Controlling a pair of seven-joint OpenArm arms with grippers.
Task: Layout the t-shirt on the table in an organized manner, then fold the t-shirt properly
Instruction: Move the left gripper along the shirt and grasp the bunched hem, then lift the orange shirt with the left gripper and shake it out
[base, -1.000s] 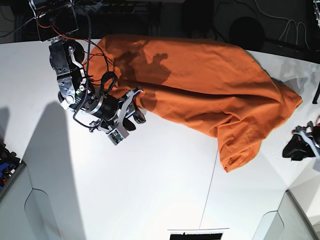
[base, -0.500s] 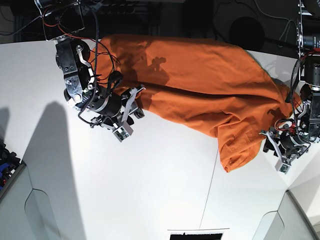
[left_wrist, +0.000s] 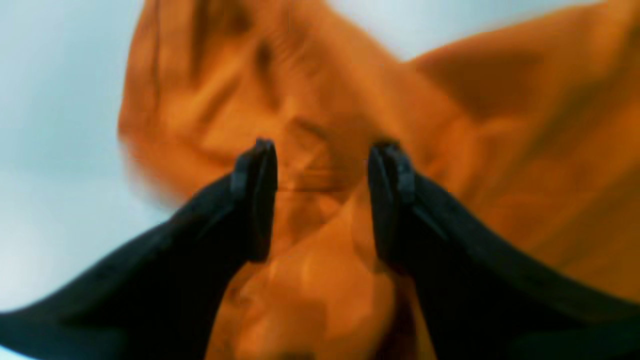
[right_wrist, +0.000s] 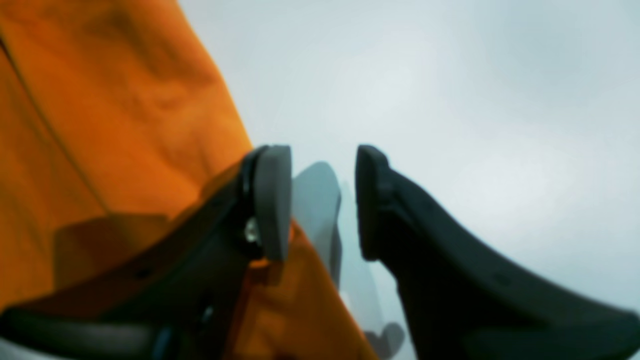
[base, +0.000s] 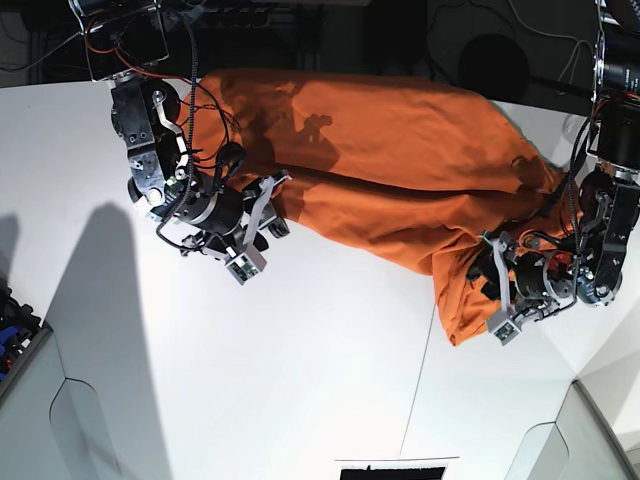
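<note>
Now the left end effector (base: 497, 284) has reached the t-shirt (base: 400, 170).

No writing, label, brand, number or sign can be read in any of the views. The t-shirt (base: 400, 180) shows only plain orange cloth, with no print and no legible tag. The table (base: 300, 380) around it is bare white, crossed by a thin dark seam that carries no marking. Both wrist views are too blurred to show any lettering on the cloth near the fingers.
</note>
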